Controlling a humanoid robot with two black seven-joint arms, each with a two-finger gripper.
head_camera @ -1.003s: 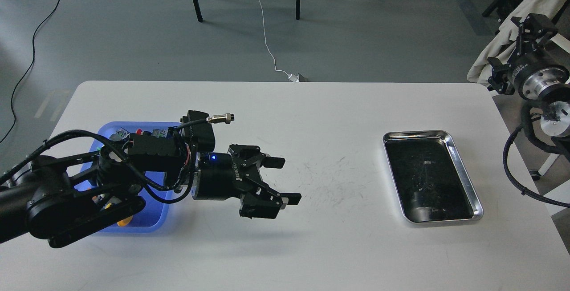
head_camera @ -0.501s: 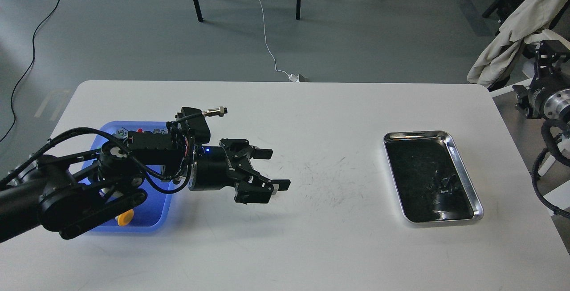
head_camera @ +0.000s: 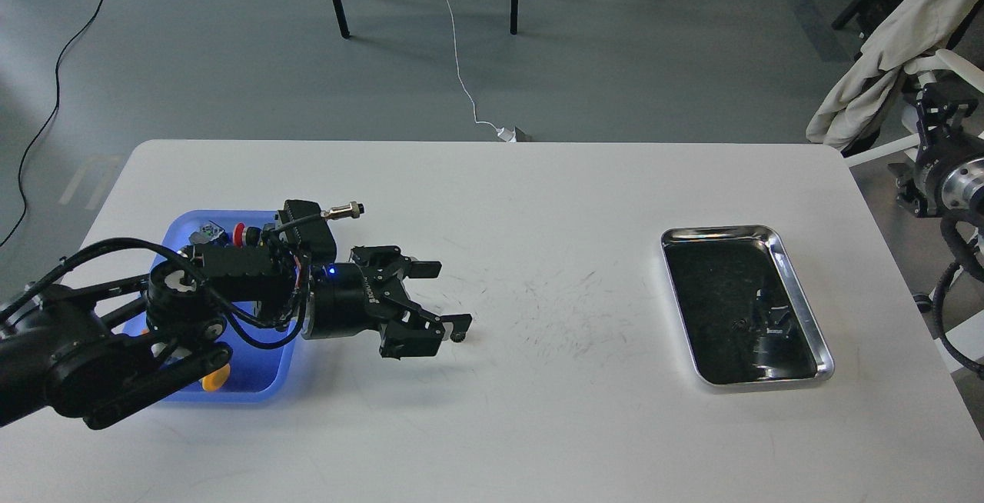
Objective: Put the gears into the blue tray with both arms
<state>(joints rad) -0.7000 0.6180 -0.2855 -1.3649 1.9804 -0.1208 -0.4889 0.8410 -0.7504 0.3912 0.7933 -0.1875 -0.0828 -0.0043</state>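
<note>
On the white table (head_camera: 538,218), the blue tray (head_camera: 265,380) sits at the left end, mostly covered by the left arm (head_camera: 115,349), which comes in low from the left edge and lies across it. Left gripper (head_camera: 446,295) pokes out past the tray's right rim over bare tabletop, jaws spread apart, nothing between them; lower fingertip sits well above the table surface, upper one further back. Blue LED lit on the gripper body just right of the tray. A silver plug connector (head_camera: 342,211) sticks up from the wrist, above the tray's far right corner. Inside the tray: a red-capped switch (head_camera: 241,233) at the far rim, a dark block at the far left corner, a yellow part (head_camera: 215,380) near the front rim; rest hidden by the arm. Gears: cannot tell where they are, too small or hidden. Steel tray (head_camera: 799,295) with dark inside lies well apart to the right of the blue tray. Right gripper (head_camera: 934,114) is off the table's right edge, far from the blue tray, small and dark; cannot tell jaw state.
</note>
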